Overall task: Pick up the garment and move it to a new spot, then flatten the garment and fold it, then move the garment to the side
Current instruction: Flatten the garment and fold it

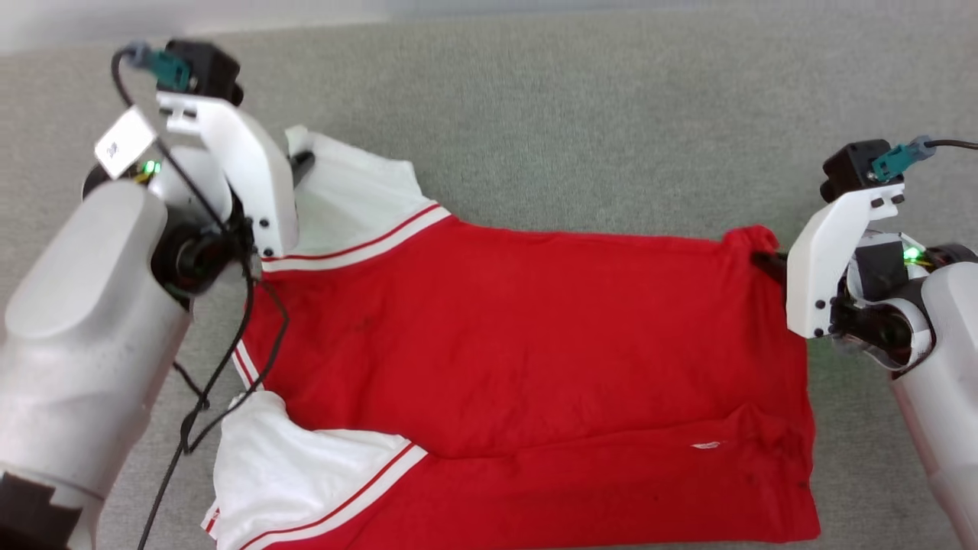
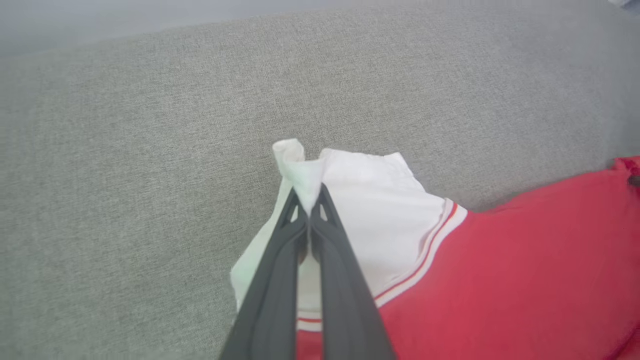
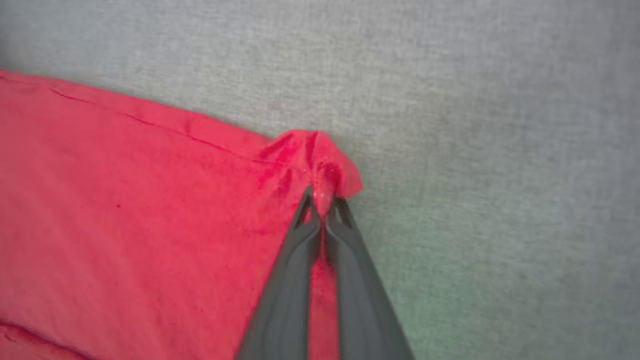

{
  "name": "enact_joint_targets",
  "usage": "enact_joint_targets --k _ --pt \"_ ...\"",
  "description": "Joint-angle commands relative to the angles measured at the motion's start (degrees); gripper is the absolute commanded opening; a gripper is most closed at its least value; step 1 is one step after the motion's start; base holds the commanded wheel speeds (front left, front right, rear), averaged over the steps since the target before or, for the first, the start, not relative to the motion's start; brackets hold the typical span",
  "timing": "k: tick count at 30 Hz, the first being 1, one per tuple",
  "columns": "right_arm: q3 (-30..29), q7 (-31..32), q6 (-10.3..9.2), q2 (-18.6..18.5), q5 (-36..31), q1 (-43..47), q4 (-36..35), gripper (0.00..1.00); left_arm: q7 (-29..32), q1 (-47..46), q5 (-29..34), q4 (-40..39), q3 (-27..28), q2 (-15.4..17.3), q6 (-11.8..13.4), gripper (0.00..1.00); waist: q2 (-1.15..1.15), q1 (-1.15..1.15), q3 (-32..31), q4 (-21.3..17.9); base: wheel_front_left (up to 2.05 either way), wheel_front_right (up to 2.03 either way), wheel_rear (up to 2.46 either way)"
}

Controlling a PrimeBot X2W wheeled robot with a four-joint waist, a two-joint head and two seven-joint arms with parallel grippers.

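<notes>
**A:** Where's the garment (image 1: pixel 497 328)?

**B:** Spread on the grey fabric surface (image 1: pixel 581 114), straight ahead. Long axis runs left-right across the head view: sleeves at the robot's left end, hem at its right end.

**A:** Grips?

**B:** Both on the far edge. Left gripper (image 2: pixel 310 204) has its fingers together, pinching the tip of the far white sleeve (image 2: pixel 370 200); cloth bunches up just past the tips. Right gripper (image 3: pixel 324 200) is clamped on the far hem corner (image 3: pixel 325 155), with a puckered red fold in the bite.

**A:** So each arm owns its own end.

**B:** Yes, no crossing. The body of the cloth lies on the robot's side of both sets of fingers. The near sleeve (image 1: pixel 283 451) and near edge lie free, close to the bottom of the head view.

**A:** Arm pose?

**B:** Left forearm (image 1: pixel 84 305) comes up from lower left, wrist turned inward, fingers low over the sleeve. Right forearm (image 1: pixel 947 359) enters from the right edge, wrist pointing left at the corner. Both sit low, near the surface.

**A:** Next?

**B:** My guess is a fold: carry the far edge toward the near one, across the short axis. The hands need to travel together or the thin fabric skews. The sleeve pinch looks shallow, so there's a slip risk on the left.
</notes>
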Motion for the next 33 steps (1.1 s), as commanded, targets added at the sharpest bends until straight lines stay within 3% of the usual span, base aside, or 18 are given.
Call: enact_joint_targets --k 1,10,20,28,32,33 --pt "-0.3 -0.9 -0.02 -0.3 -0.3 0.6 -0.4 0.0 -0.8 1.4 -0.5 0.2 0.4 0.1 0.1 0.0 0.0 0.0 -1.7 0.0 0.0 0.0 0.0" --pt "-3.6 -11.2 -0.02 -0.4 -2.0 8.3 -3.5 0.0 -12.3 15.5 -4.1 -3.5 5.3 1.3 3.5 0.0 0.0 0.0 -9.2 0.7 0.0 0.0 0.0" --pt "-6.4 -16.7 -0.03 1.3 -2.9 21.1 -5.5 0.0 -20.7 37.6 -8.3 -13.5 9.3 2.8 10.7 0.0 0.0 0.0 -14.7 1.3 0.0 0.0 0.0" --pt "-8.2 -18.6 -0.03 3.1 -3.4 30.3 -8.7 0.0 -20.7 50.5 -10.2 -22.0 9.0 4.1 15.4 0.0 0.0 0.0 -16.2 1.3 0.0 0.0 0.0" --pt "-9.1 -18.6 -0.03 4.9 -3.9 34.3 -9.6 0.0 -20.2 53.4 -11.0 -23.0 8.1 3.4 16.1 0.0 0.0 0.0 -16.3 0.9 0.0 0.0 0.0" --pt "-9.2 -18.7 -0.03 5.4 -4.1 35.1 -9.8 0.23 -20.4 53.7 -10.9 -22.8 8.0 3.2 16.0 0.0 0.0 0.0 -16.2 0.8 0.0 0.0 0.0"
